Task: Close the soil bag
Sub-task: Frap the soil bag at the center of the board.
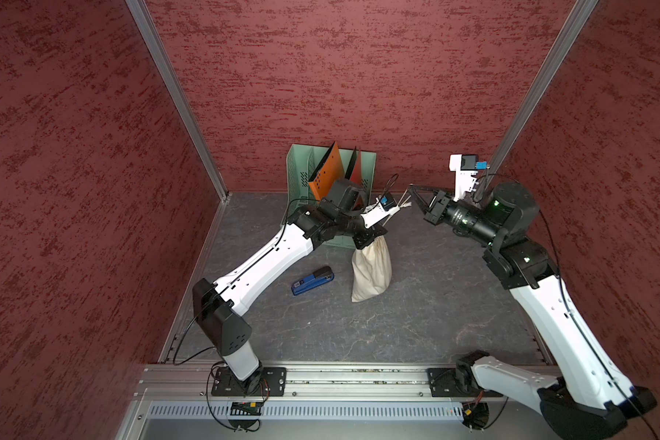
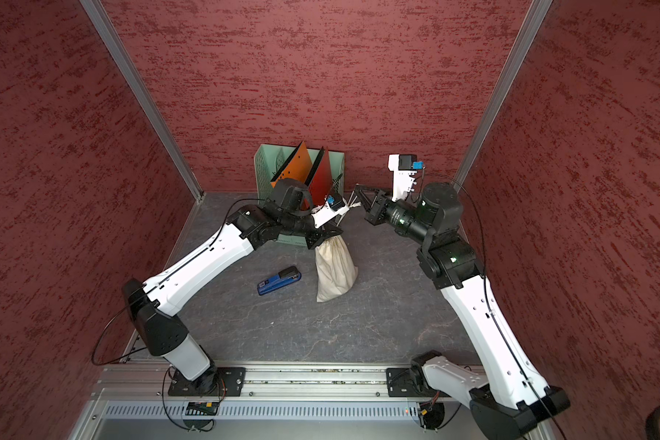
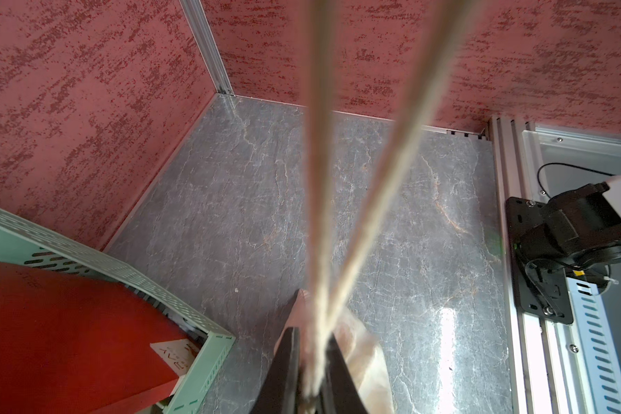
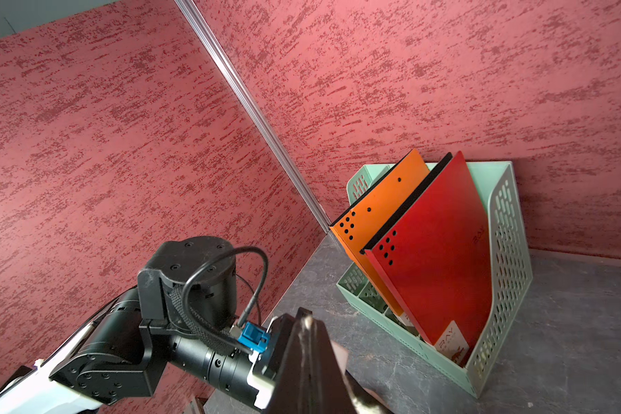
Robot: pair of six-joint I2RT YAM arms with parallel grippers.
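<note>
- The soil bag [image 1: 372, 272], a cream cloth sack, stood upright on the dark marbled tabletop [image 1: 397, 324], just in front of the green file rack [image 1: 296, 171] at its corner nearest the right arm.
- The left gripper [image 1: 370, 240] sat at the bag's gathered neck. In the left wrist view its jaws were drawn in on the neck cloth, and the drawstring cords [image 3: 359, 251] ran out between them.
- In that same view both cords ran straight and taut away from the neck.
- In both top views the cords rose at a slant from the neck towards the right gripper [image 1: 412, 187].
- The right gripper's jaws were fully closed. In the right wrist view a pale sliver of cord showed pinched at their tips [image 4: 307, 322].
- The right gripper was raised above the tabletop, level with the file rack's upper part and well apart from the bag's body.
- An orange folder [image 4: 380, 222] and a red folder [image 4: 438, 258] leaned inside the file rack.
- A blue stapler [image 1: 312, 281] lay flat on the tabletop near the bag, on the left arm's side, not touching it.
</note>
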